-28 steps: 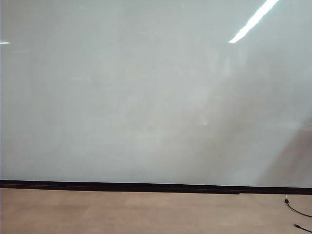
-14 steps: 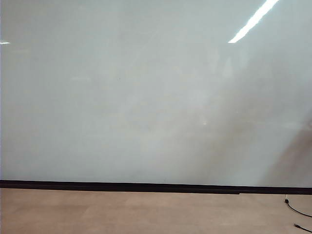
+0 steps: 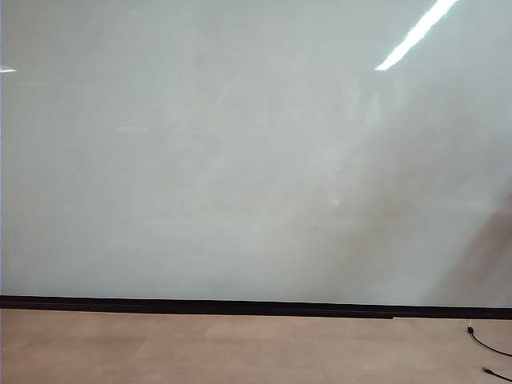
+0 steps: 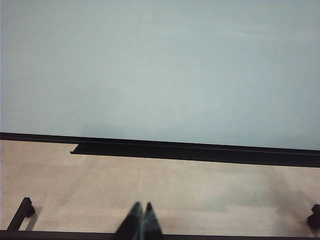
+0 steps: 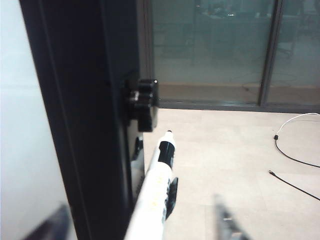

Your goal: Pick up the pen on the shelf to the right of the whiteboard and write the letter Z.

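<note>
Right wrist view: right gripper (image 5: 142, 222) sits low beside the black frame (image 5: 85, 120) at the whiteboard (image 5: 22, 130) edge, aimed along the floor toward the glass partition (image 5: 220, 45). Only blurred fingertips (image 5: 225, 222) show at the frame's lower edge, one each side of the pen (image 5: 155, 192). Jaws spread wide, gap visible on both sides of the barrel, no contact, pen not gripped. Pen is white-barrelled with a black band and dark tip, lying tilted with tip pointing away from the camera, just beside the frame and below a black knob (image 5: 144, 102). What it rests on is hidden; the shelf can't be made out. Black and white cables (image 5: 292, 160) lie on the tan floor (image 5: 225, 155) well off to the side.

Left wrist view: left gripper (image 4: 140, 222) low, pointing level at the whiteboard's bottom strip (image 4: 200, 150), well back from it. Fingertips pressed together, nothing between them, clenched empty.

Exterior view: neither arm in shot. Whiteboard fills the view, surface blank, no strokes on it, just a ceiling light reflection (image 3: 416, 32)
</note>
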You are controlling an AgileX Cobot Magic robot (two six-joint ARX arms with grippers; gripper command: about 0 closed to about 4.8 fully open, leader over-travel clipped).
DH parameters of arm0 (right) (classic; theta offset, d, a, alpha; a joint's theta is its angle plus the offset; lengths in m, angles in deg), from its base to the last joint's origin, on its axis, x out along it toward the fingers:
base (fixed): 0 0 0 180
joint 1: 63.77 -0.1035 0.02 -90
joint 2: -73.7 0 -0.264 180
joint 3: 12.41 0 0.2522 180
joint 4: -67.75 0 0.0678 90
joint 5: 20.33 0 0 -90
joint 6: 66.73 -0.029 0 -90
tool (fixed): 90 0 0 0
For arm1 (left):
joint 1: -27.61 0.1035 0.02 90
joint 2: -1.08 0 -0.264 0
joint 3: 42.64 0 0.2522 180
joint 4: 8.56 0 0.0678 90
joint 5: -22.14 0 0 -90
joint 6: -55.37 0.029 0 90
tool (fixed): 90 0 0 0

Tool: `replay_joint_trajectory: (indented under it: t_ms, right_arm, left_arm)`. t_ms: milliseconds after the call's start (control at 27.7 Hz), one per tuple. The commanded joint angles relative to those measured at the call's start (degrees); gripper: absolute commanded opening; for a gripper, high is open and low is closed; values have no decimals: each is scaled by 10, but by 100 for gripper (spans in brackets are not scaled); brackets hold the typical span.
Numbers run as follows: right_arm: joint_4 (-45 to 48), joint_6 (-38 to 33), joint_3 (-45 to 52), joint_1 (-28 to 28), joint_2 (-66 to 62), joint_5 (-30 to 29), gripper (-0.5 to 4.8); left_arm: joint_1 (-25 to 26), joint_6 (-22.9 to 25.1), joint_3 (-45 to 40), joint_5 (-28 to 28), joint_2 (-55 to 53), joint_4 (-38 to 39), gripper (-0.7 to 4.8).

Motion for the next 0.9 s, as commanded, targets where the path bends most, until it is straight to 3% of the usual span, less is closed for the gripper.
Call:
replay_joint_trajectory:
  t_ms: [36,108,217,902]
  right_arm:
    - [9,2,-6,0,2,-9,332]
    - [9,1,-6,0,2,-11,331]
    - [9,1,-6,0,2,-16,259]
    - [-6,1,-7,0,1,23,259]
  left_arm:
    - [0,2,1,0,0,-3,-4]
    - [0,2,1,0,0,-3,-5]
    - [0,2,1,0,0,-3,-5]
    - [0,2,1,0,0,-3,-4]
